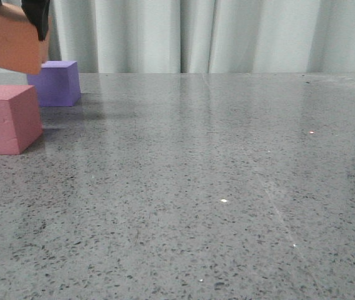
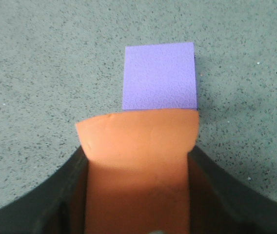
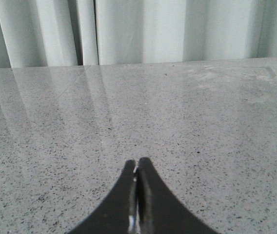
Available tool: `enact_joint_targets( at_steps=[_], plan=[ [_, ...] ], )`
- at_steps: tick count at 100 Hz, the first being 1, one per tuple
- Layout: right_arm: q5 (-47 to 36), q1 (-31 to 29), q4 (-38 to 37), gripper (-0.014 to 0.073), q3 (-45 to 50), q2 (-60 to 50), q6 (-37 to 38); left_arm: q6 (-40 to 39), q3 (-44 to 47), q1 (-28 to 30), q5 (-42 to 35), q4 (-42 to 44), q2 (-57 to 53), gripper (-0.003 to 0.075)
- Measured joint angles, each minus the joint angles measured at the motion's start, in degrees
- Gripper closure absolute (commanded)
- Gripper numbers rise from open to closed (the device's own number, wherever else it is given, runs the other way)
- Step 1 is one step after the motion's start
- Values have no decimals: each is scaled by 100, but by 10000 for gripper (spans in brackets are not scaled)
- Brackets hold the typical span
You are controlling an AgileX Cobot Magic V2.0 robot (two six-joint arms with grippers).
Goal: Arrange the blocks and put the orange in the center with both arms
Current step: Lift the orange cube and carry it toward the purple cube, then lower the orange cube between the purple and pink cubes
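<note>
Speckled grey stone table (image 1: 227, 200) fills my front view, no readable writing.
My left gripper (image 2: 137, 195) grasps the orange foam cube (image 1: 14, 40) aloft above the pebbled purple cube (image 1: 55, 82); pink-red cube (image 1: 5, 119) nearby; right gripper (image 3: 137, 168) clenched, holding nothing.

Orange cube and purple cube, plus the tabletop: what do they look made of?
The orange cube looks like soft foam: matte, and its edge bulges where the left gripper squeezes it. The purple cube seems the same foam, matte with a fine pebbled skin. The table looks like polished speckled stone or terrazzo, since it mirrors the curtain; a laminate imitation cannot be ruled out.
</note>
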Motion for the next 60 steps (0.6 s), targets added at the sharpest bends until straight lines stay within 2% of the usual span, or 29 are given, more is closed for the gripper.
enact_joint_targets(
  at_steps=[41,60],
  plan=[
    [0,0,0,661,0,0,0,45,609,185,-955,-203,0,690],
    [0,0,0,661,0,0,0,529,736,507,-1174,-578,0,690]
  ],
)
